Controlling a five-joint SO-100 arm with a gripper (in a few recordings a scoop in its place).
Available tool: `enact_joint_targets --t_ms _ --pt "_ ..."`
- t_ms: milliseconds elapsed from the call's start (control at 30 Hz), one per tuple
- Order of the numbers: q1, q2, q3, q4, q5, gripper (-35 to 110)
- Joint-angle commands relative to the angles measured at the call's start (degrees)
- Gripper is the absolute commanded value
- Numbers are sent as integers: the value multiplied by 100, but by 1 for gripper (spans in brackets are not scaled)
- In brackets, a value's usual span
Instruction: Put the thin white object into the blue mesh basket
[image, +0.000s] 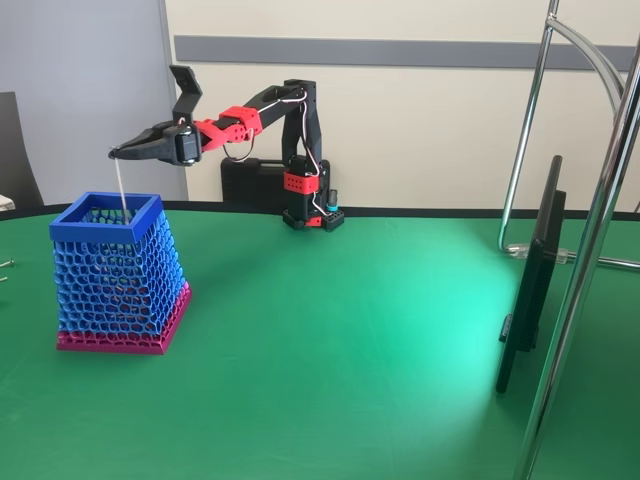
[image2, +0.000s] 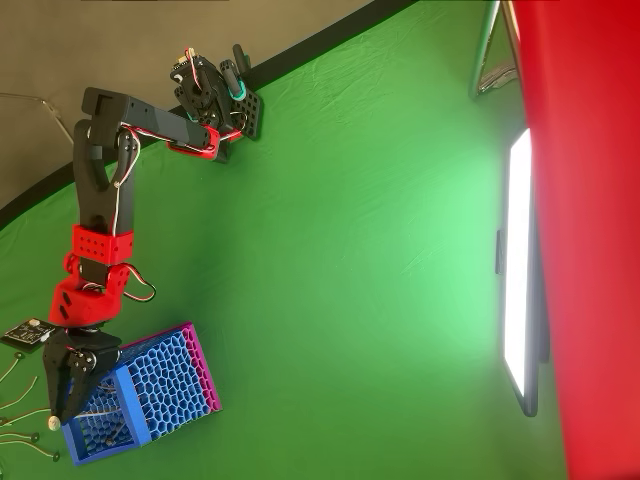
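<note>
Nearest the fixed camera sits the blue mesh basket (image: 118, 272) on the green table (image: 380, 340), tapered, honeycomb walls, magenta base band at the bottom. Through the mesh I can't make out anything lying inside it; the cells are too busy to be sure. Just above its rim hangs the thin white strand (image: 120, 188), nearly upright, top end pinched in my claw (image: 120, 152), lower end dipping inside the basket's opening. My fingers are closed down to a sliver on that top end, and nothing else is in them. From overhead, my claw (image2: 70, 395) sits over the basket's (image2: 170, 375) open mouth, towards the rim on the arm's side.

How it handles, by my reckoning: feather-light, a little springy, thin enough to slip or swing if I jerk. Holding it by the tip makes it dangle like a plumb line, handy for aiming. It could catch in a mesh cell or lean on the rim once freed. Farther back stands my red-and-black arm (image: 265, 110), then the base (image: 305, 195) at the table's far edge.
</note>
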Motion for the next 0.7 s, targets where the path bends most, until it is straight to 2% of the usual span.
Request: enact_joint_targets --t_ms 0,667 --pt "-132 431 105 -123 53 8" --pt "-747 1468 2171 -633 123 12"
